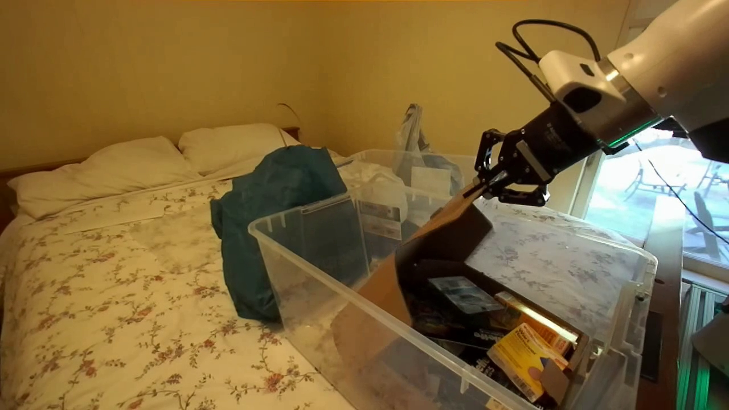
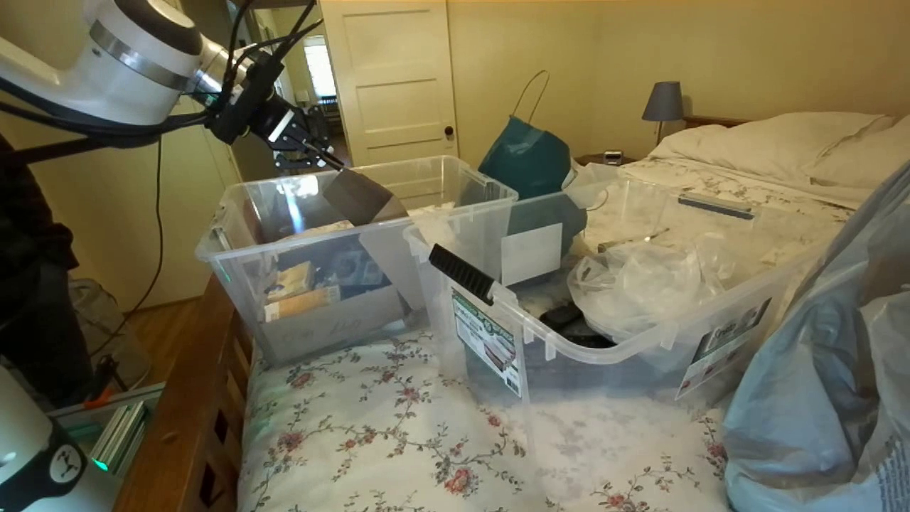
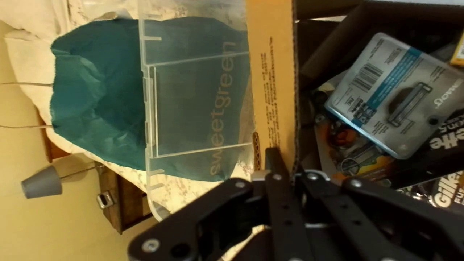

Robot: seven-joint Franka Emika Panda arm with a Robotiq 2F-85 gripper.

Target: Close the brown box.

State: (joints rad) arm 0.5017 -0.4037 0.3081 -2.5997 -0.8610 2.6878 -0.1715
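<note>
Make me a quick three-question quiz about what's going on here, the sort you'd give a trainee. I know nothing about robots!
1. True or false: the brown box stands open inside a clear plastic tub.

2. Multiple choice: what does the end effector, the robot's grasping part, hold?
a) a pillow
b) a cardboard flap of the box
c) a doorknob

3. Fill the gap: in the wrist view, the lettering on the teal bag reads ____.

Key: 1 true; 2 b; 3 sweetgreen.
</note>
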